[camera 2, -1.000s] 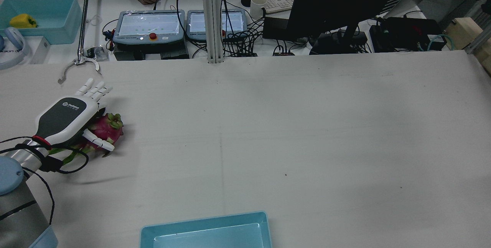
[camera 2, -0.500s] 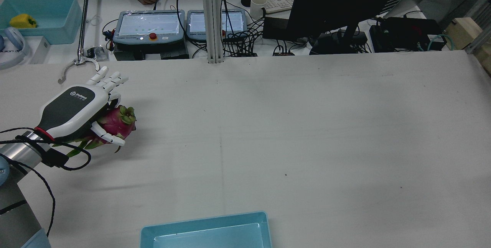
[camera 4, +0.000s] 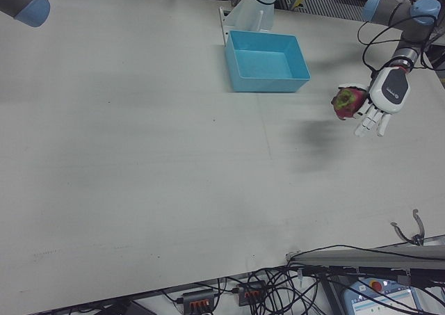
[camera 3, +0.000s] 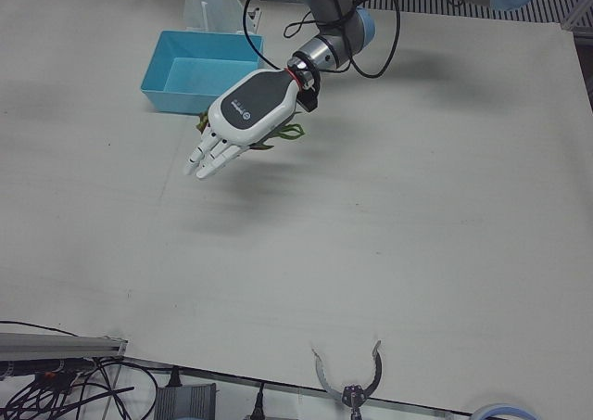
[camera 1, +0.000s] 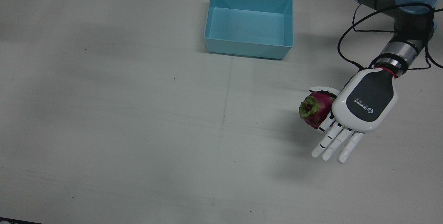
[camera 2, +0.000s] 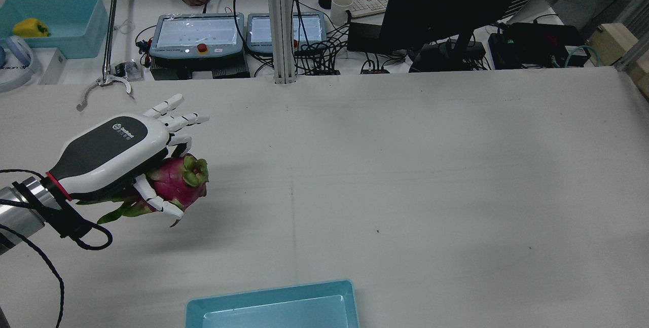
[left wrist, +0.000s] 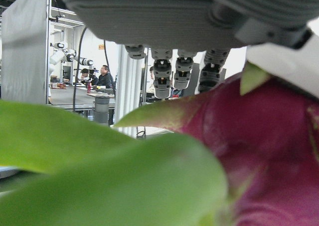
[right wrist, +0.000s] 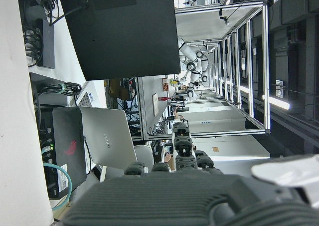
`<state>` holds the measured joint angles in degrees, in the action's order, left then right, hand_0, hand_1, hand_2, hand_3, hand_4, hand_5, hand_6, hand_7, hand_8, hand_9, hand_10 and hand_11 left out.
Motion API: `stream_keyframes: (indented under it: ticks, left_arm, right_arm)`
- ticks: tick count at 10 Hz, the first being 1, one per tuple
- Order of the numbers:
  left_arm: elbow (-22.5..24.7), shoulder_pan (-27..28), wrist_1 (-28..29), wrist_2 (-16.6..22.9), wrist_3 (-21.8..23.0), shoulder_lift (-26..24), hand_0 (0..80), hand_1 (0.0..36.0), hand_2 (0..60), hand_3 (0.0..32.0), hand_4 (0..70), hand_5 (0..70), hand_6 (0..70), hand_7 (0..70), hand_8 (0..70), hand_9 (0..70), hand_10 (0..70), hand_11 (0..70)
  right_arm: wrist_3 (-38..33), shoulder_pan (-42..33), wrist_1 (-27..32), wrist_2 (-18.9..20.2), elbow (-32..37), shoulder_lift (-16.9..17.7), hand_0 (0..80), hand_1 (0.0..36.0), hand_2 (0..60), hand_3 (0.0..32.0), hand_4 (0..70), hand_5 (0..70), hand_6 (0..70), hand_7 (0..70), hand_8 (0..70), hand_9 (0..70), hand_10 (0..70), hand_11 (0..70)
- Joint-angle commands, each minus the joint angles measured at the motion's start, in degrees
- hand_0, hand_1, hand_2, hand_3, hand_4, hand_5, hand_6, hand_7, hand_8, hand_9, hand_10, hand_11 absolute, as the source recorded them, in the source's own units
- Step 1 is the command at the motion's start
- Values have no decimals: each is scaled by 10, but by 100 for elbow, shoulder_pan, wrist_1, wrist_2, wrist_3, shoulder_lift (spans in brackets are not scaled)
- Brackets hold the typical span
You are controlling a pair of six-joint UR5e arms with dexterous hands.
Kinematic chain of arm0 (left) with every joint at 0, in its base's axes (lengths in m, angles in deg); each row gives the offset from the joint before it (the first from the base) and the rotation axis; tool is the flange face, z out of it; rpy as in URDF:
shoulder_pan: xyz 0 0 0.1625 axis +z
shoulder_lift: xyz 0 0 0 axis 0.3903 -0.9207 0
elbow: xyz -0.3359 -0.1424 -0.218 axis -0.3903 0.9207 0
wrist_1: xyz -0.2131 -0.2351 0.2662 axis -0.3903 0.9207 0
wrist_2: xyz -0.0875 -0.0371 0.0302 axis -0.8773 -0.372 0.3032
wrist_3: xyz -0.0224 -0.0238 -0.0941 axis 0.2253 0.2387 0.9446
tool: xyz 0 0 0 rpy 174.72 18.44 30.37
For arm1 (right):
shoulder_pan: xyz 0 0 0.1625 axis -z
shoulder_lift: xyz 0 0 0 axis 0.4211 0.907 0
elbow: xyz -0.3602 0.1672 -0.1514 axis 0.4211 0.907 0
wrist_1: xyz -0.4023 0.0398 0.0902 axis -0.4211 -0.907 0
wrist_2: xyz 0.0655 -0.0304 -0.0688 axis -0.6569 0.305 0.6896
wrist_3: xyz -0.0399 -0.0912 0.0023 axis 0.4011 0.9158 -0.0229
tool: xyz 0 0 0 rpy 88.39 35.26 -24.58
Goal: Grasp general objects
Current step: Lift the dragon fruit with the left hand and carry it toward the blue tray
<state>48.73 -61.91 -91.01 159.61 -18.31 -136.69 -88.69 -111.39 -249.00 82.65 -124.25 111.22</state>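
Observation:
A magenta dragon fruit [camera 2: 180,186] with green scales is held in my left hand [camera 2: 111,153], thumb and fingers wrapped under and around it. It hangs clear of the white table, with its shadow below. In the front view the fruit [camera 1: 313,109] sticks out to the left of the hand [camera 1: 363,104]. The right-front view shows the fruit [camera 4: 345,101] beside the hand [camera 4: 387,96]. In the left hand view the fruit [left wrist: 269,161] fills the lower part of the frame. My right hand [right wrist: 179,196] shows only in its own view, fingers extended and holding nothing.
A light blue bin [camera 1: 249,49] stands on the table near the pedestals, its rim also in the rear view [camera 2: 268,295]. A grabber claw [camera 2: 104,87] lies at the table's far edge, with teach pendants [camera 2: 197,34] and a monitor behind.
My left hand has risen and moved right and toward the table's middle with the dragon fruit, which has left the table surface.

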Motion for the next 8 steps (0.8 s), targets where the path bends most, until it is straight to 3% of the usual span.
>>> stream_keyframes:
  ticks: [1, 3, 8]
  left_arm:
    - [869, 465, -534, 454, 279, -112, 447, 194, 600, 0, 285, 700, 127, 135, 218, 118, 57, 87]
    - [1055, 903, -623, 639, 612, -156, 457, 197, 600, 0, 294, 700, 124, 136, 209, 105, 57, 87]
    - [1020, 1888, -562, 561, 876, -402, 472, 197, 565, 0, 351, 700, 127, 163, 190, 83, 52, 81]
  right_arm:
    - [0, 0, 7, 0, 0, 0, 0, 0, 0, 0, 0, 0, 0, 0, 0, 0, 0, 0]
    - [0, 0, -1, 9, 0, 0, 0, 0, 0, 0, 0, 0, 0, 0, 0, 0, 0, 0]
    - [0, 9, -1, 0, 0, 0, 0, 0, 0, 0, 0, 0, 0, 0, 0, 0, 0, 0]
